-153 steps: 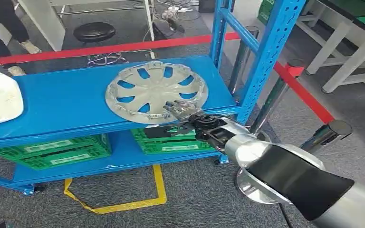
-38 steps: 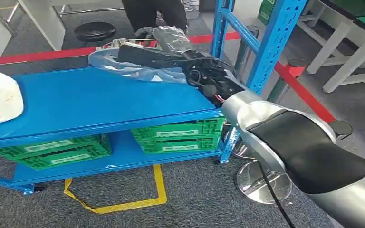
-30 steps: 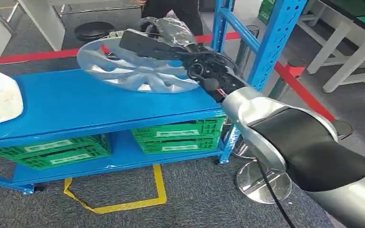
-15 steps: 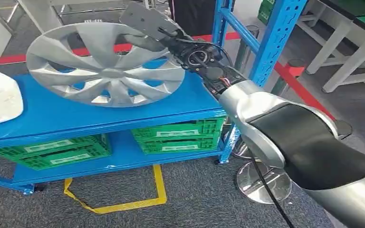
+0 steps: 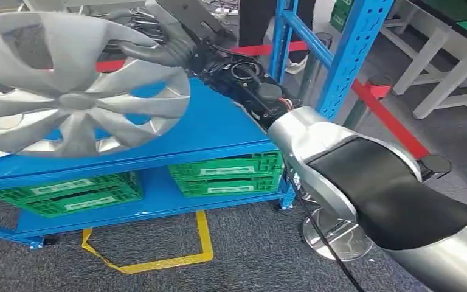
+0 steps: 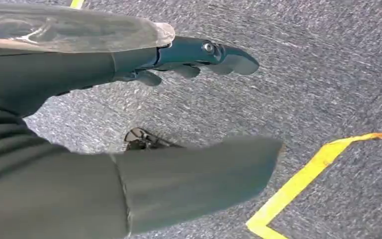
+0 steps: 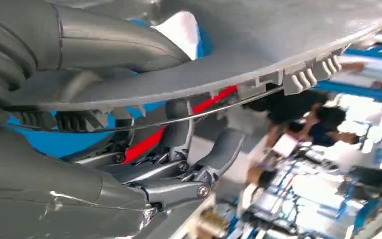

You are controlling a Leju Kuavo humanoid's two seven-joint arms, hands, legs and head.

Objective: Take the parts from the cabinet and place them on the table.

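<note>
A: Head view, largest item first. Blue rack [image 5: 219, 131] fills the middle; its upper shelf carries a white part under the raised part, at the left end, and green crates [image 5: 228, 176] sit on the lower shelf.

B: Floor?

A: Grey carpet [image 5: 249, 255] with yellow tape [image 5: 204, 240] marking a square in front of the rack. Red barrier strip [image 5: 389, 118] runs behind and to the right on chrome posts.

B: The task part?

A: Silver hubcap [image 5: 76, 100], spoked face toward the camera, tilted, held in the air above the left end of the upper shelf. It touches no shelf; its left edge runs out of frame.

B: What holds it?

A: Right hand [image 5: 164, 42] grips its upper right rim. Right arm reaches up and leftward across the rack.

B: Confirmed from the wrist?

A: Right wrist view: the hubcap's rim [image 7: 258, 69] passes through the right hand, thick grey thumb [image 7: 109, 42] on one face, darker fingers [image 7: 219, 149] behind the clip side. Background there is blurred; a person stands beyond, details unreadable.

B: Left hand?

A: Left wrist view: left hand [image 6: 179, 114] hangs over the carpet, holding nothing, thumb and fingers apart, fingers [image 6: 204, 52] extended. Yellow tape [image 6: 308, 174] crosses the floor beneath.

B: Anyone else?

A: Dark trouser legs [image 5: 261, 21] behind the rack, head view.
</note>
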